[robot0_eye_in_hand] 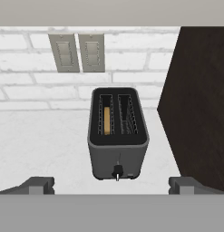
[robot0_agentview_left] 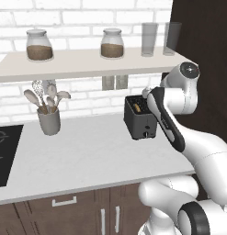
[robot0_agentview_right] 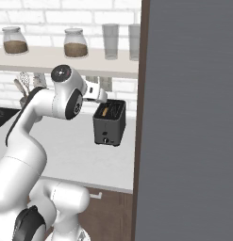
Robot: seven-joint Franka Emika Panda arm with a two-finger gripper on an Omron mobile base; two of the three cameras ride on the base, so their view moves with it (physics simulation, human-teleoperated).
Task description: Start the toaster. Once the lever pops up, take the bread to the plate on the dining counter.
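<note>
Gripper point(robot0_eye_in_hand: 111, 186): hovering above toaster point(robot0_eye_in_hand: 117, 136), jaws spread wide, grasping nothing. Bread point(robot0_eye_in_hand: 106, 120): sitting in left slot. Risk: overshooting small front lever point(robot0_eye_in_hand: 117, 171), nudging toaster backward.

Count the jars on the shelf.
2. One jar sits at the shelf's left end, the other jar near the middle, left of two glasses. Both hold brown contents.
</note>
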